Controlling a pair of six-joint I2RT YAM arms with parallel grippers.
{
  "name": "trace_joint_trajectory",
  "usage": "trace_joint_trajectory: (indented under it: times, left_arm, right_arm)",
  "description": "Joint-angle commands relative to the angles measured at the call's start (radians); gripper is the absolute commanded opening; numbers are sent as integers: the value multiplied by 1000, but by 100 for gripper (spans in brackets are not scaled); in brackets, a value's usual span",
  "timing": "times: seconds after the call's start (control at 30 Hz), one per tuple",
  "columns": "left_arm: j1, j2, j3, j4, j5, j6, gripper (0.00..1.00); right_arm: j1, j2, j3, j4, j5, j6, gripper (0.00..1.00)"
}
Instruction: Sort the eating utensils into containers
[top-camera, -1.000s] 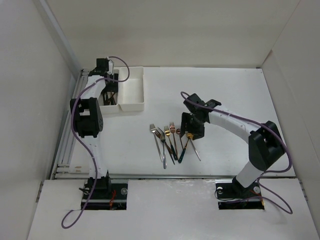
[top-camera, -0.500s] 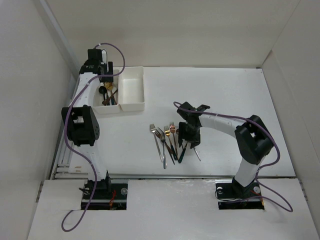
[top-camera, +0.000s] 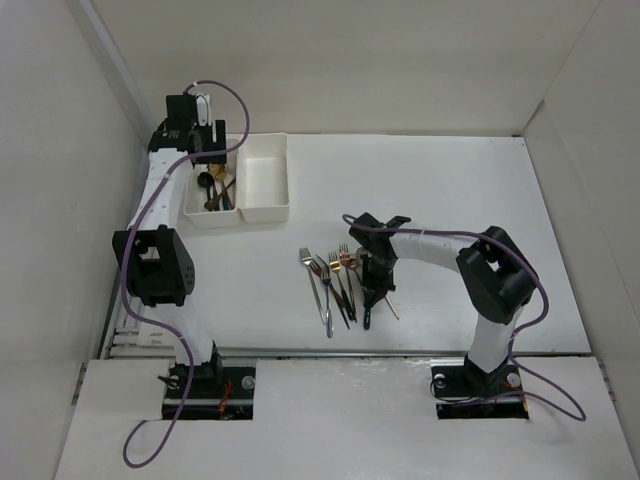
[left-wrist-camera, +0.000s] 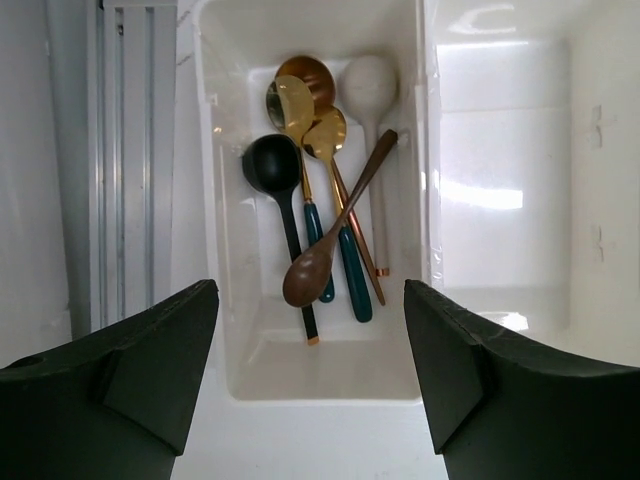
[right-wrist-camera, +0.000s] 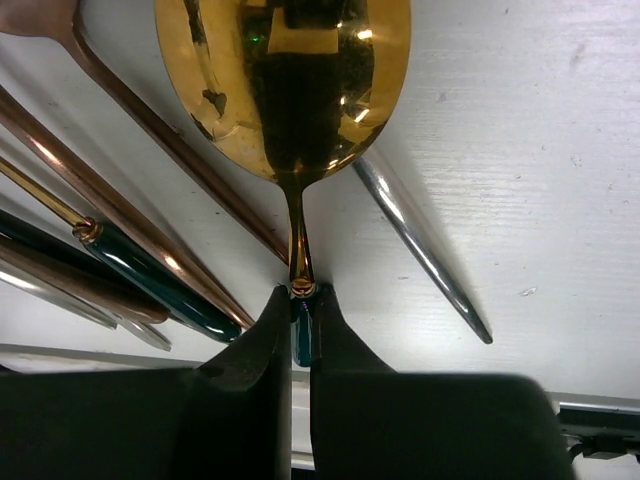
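Observation:
Several forks (top-camera: 330, 285) lie in a loose bunch on the white table. My right gripper (top-camera: 372, 292) is down at the bunch's right side. It is shut on the dark green handle of a gold spoon (right-wrist-camera: 285, 85), with the fingertips (right-wrist-camera: 270, 320) pinching just below the gold neck. The containers are two joined white bins (top-camera: 265, 178) at the back left. The left bin (left-wrist-camera: 325, 385) holds several spoons (left-wrist-camera: 318, 225); the right bin (left-wrist-camera: 510, 200) shows nothing inside. My left gripper (left-wrist-camera: 312, 375) hangs open above the left bin's far end, holding nothing.
A silver handle (right-wrist-camera: 420, 245) lies just right of the held spoon; copper and green-handled utensils (right-wrist-camera: 150, 240) crowd its left. A metal rail (left-wrist-camera: 120, 150) runs along the table's left edge beside the bins. White enclosure walls stand on the left, back and right.
My right gripper came down onto the bunch and shut on the gold spoon's handle. My left arm drew back and up over the left bin, staying open.

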Motion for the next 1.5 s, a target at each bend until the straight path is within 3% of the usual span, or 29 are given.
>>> trace_joint_trajectory:
  times: [0.0, 0.27, 0.5, 0.67, 0.9, 1.1, 1.3, 1.4, 1.47]
  left_arm:
    - [-2, -74, -7, -21, 41, -5, 72]
    - [-2, -108, 11, -67, 191, 70, 74]
    - [-28, -126, 24, -169, 556, 179, 77]
    - [-94, -126, 14, -216, 909, 205, 82]
    - [-152, -135, 34, -304, 1131, 283, 88]
    - [-203, -135, 14, -304, 1145, 283, 90]
    - [-272, -112, -39, -219, 943, 211, 90]
    - [-303, -102, -39, -210, 932, 200, 84]
    - [-315, -102, -39, -201, 921, 190, 72]
  right_arm:
    - [5, 13, -22, 35, 80, 21, 0]
    - [5, -99, 133, -91, 198, 21, 0]
    - [5, -234, 451, -95, 359, 12, 0]
    - [5, -98, 694, 57, 341, 12, 0]
    - [5, 54, 891, 234, 195, 53, 0]
    - [23, 79, 903, 288, 174, 63, 0]
    - [23, 57, 845, 360, 143, 72, 0]
    - [33, 67, 845, 360, 103, 83, 0]
    - [33, 76, 845, 369, 77, 92, 0]
